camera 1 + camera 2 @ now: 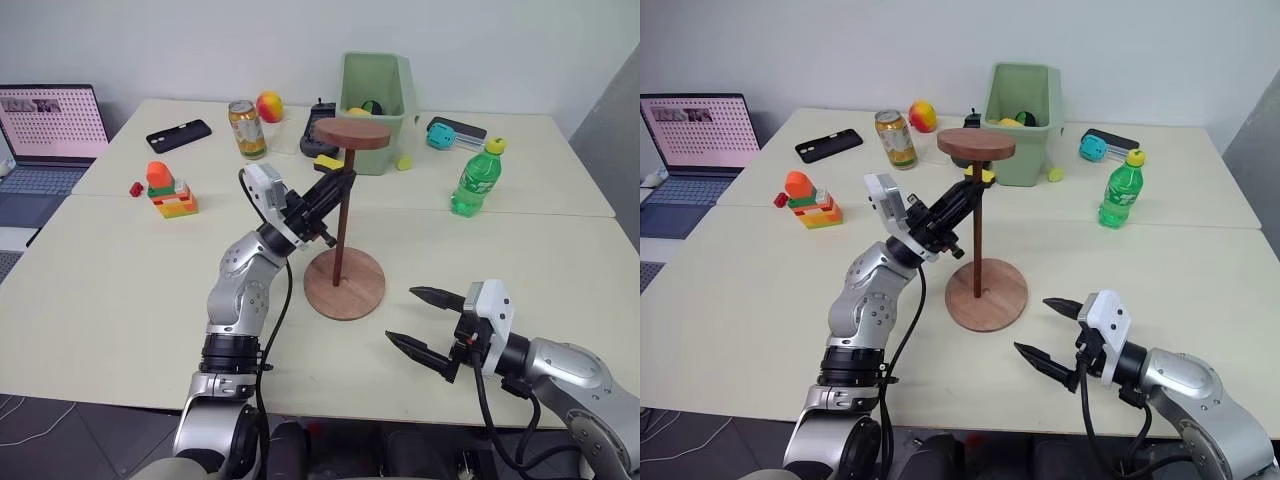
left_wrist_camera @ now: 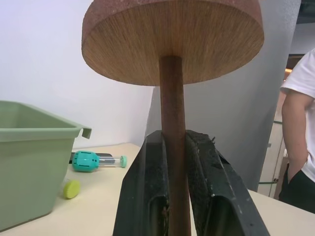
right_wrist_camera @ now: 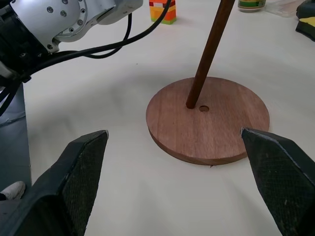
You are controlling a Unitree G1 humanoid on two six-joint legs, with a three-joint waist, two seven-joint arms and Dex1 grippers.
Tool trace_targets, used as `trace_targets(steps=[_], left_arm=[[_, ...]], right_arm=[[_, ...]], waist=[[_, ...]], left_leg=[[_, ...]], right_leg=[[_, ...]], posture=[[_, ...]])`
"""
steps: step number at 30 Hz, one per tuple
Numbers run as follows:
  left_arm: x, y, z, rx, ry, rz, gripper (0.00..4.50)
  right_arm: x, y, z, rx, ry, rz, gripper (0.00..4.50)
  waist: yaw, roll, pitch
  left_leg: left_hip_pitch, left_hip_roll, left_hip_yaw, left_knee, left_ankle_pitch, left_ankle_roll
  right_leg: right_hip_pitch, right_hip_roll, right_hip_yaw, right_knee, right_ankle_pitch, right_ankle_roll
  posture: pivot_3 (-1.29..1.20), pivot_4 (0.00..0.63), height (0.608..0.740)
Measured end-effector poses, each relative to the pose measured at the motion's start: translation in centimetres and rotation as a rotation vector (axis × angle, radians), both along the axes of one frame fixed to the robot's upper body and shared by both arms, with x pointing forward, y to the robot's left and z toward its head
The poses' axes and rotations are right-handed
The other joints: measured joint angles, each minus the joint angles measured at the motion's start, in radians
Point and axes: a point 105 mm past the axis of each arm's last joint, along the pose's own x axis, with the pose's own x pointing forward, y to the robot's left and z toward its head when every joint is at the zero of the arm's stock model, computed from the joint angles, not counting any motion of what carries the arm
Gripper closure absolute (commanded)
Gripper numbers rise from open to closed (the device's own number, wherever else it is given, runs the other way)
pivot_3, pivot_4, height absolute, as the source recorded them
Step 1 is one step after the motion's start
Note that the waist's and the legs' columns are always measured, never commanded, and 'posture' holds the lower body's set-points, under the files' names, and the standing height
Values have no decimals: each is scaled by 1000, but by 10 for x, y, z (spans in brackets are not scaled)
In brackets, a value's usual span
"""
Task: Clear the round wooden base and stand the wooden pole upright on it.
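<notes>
The round wooden base [image 1: 352, 292] lies flat on the table in front of me, with nothing else resting on it. The wooden pole [image 1: 342, 235] stands nearly upright on the base, its fixed disc [image 1: 352, 131] at the top. In the right wrist view the pole's foot [image 3: 191, 102] rests right beside the base's centre hole [image 3: 204, 108], not in it. My left gripper [image 1: 335, 190] is shut on the pole's upper part, and its fingers [image 2: 147, 187] press the rod from both sides. My right gripper [image 1: 400, 314] hovers open, low and just right of the base, holding nothing.
A green bin [image 1: 378, 95], a green bottle [image 1: 476, 180], a drink can [image 1: 247, 128], a fruit [image 1: 269, 105] and a phone [image 1: 178, 134] sit further back. Toy blocks [image 1: 170, 192] stand left, with a laptop [image 1: 50, 130] at the far left. A person [image 2: 298, 123] stands beyond the table.
</notes>
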Motion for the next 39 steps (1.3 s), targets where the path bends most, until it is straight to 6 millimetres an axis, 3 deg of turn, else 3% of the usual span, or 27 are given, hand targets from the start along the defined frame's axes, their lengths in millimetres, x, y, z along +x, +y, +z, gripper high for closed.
trace_targets(steps=[14,19,25,39], left_arm=[[7,-6,-1,-18,0,-2,4283],[-4,1,-2,18,-37,-15,4283],[-26,15,-11,168,-108,-59,4283],[-12,15,-27,268,-43,-37,4283]], right_arm=[[3,0,2,2,-13,-18,0],[4,0,4,3,-18,-20,0],[4,0,3,2,-19,-22,0],[10,1,7,7,-30,-35,0]], waist=[[0,0,0],[-1,0,0],[-2,2,-1],[-4,5,-31]], left_leg=[[0,0,0,0,0,0],[1,1,-1,-1,0,0],[14,1,-1,-4,0,0],[41,0,-1,-20,-2,2]], right_leg=[[0,0,0,-1,0,0],[0,0,0,-1,0,0],[15,1,-1,-8,0,0],[42,4,0,-26,0,0]], posture=[[0,150,740],[0,150,740],[0,150,740],[0,150,740]])
